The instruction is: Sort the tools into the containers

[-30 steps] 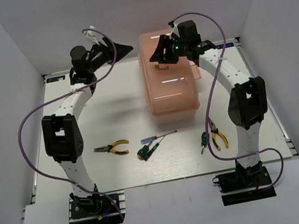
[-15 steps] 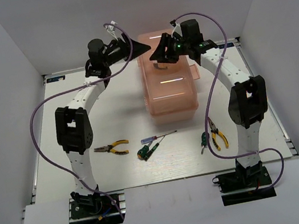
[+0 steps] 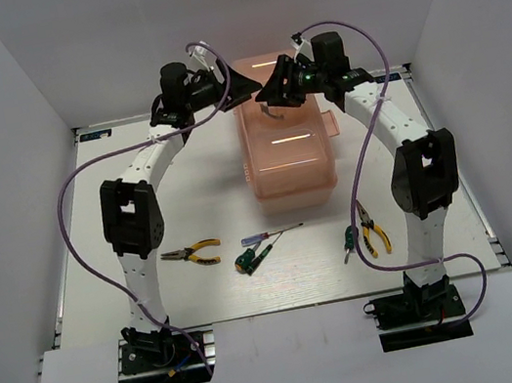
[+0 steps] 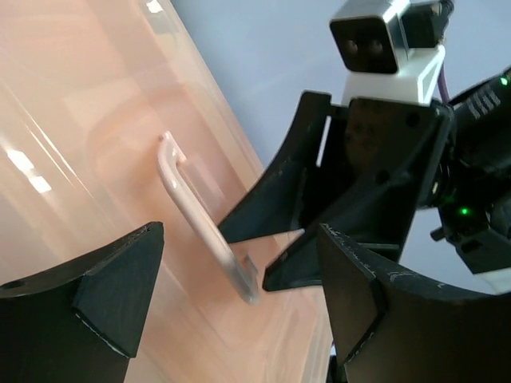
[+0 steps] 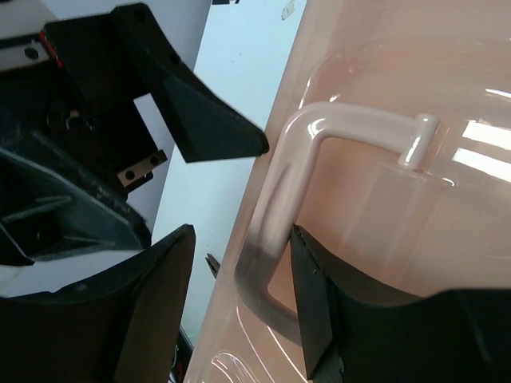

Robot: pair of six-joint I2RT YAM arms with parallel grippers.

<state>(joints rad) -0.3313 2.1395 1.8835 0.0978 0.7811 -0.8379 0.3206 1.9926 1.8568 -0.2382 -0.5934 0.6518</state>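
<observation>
The salmon-pink toolbox (image 3: 292, 160) stands shut at the back middle. My right gripper (image 3: 266, 97) is open and straddles its lid handle (image 5: 275, 207); the right finger touches the handle and the left stands apart from it. My left gripper (image 3: 239, 82) is open and empty, just left of the handle (image 4: 192, 203) and facing the right gripper (image 4: 242, 257). On the table in front lie yellow pliers (image 3: 194, 253), a stubby green screwdriver (image 3: 249, 260), a thin red-and-blue screwdriver (image 3: 269, 237), a green screwdriver (image 3: 348, 241) and a second pair of yellow pliers (image 3: 372, 229).
The toolbox's latch tab (image 3: 331, 124) sticks out on its right side. White walls close in the table at the back and both sides. Purple cables loop from both arms. One left finger (image 5: 207, 120) shows close above the handle in the right wrist view.
My left arm has swung right, bringing its open gripper from the table's back left down to the toolbox lid, facing the right gripper. The right gripper has barely moved.
</observation>
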